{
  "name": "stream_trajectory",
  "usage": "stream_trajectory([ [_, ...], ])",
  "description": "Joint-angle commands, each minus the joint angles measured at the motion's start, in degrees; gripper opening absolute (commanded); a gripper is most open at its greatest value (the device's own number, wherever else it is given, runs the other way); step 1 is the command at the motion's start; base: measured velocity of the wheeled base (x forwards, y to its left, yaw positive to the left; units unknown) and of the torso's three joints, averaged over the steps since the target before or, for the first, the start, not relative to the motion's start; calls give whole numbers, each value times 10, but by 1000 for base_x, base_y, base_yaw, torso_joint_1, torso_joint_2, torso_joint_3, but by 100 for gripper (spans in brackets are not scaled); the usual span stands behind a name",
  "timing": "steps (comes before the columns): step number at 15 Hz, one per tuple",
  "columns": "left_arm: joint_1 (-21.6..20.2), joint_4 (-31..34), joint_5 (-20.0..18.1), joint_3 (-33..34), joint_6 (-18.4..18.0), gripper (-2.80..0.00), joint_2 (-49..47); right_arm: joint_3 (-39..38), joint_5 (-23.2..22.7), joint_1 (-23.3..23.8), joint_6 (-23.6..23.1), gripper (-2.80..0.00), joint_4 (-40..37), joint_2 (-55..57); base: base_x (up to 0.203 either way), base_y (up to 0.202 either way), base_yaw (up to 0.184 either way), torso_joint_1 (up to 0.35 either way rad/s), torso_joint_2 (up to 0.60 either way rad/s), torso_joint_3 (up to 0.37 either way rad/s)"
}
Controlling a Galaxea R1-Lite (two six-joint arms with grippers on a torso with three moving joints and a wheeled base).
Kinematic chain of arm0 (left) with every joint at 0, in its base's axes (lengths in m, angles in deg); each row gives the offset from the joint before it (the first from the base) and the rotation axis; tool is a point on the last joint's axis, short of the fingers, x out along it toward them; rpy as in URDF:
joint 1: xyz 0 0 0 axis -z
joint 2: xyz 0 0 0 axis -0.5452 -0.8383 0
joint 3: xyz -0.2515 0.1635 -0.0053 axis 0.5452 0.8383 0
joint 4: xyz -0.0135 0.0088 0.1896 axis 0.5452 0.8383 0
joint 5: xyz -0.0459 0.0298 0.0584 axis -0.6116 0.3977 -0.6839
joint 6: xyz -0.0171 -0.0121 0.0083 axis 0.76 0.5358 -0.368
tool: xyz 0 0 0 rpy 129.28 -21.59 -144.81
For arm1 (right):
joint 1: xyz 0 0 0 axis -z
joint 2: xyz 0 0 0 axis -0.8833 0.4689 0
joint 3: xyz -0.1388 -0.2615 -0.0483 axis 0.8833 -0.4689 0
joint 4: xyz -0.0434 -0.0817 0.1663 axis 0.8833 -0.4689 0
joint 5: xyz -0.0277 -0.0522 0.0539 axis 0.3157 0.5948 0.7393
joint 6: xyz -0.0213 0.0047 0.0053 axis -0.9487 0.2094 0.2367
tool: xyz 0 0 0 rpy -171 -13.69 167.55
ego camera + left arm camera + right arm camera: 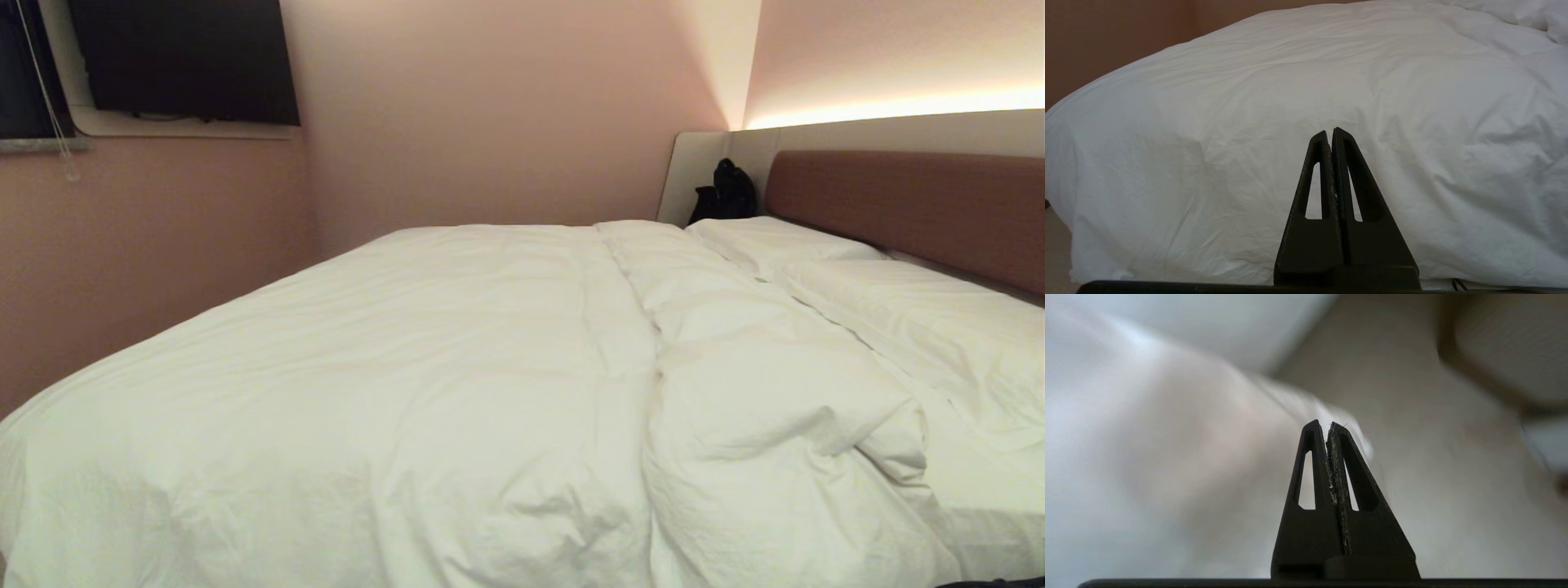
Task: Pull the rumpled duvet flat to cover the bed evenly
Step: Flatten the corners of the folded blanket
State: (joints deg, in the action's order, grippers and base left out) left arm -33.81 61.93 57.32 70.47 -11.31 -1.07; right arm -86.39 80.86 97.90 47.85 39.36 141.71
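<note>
A large, puffy white quilted duvet is spread over most of a wide low bed with a brown padded headboard — its upper edge is bunched in a rumpled ridge running from 12 toward 5 o'clock, and bare mattress is left exposed at 4 o'clock.

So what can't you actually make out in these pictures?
- Head view: neither hand shows; the duvet hides the mattress beneath.
- Right wrist view: motion blur smears everything beyond the shut right hand.
- Left wrist view: the bed's near side is cut off behind the shut left hand.
</note>
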Motion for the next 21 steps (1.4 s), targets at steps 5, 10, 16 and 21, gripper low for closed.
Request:
stream_trajectory([
  [5, 0, 0, 0, 0, 0, -280, 0, 11, 0, -123, -11, -280, 3, -249, 0, 0, 0, 0, 0, 0],
  [10, 0, 0, 0, 0, 0, -280, 0, 89, 41, -211, -5, -280, -115, -266, 0, 0, 0, 0, 0, 0],
  [16, 0, 0, 0, 0, 0, -280, 0, 205, 67, -268, 98, -280, -456, -422, 0, 0, 0, 0, 0, 0],
  [21, 0, 0, 0, 0, 0, -280, 0, 361, -34, -311, 134, -280, -912, -553, 0, 0, 0, 0, 0, 0],
])
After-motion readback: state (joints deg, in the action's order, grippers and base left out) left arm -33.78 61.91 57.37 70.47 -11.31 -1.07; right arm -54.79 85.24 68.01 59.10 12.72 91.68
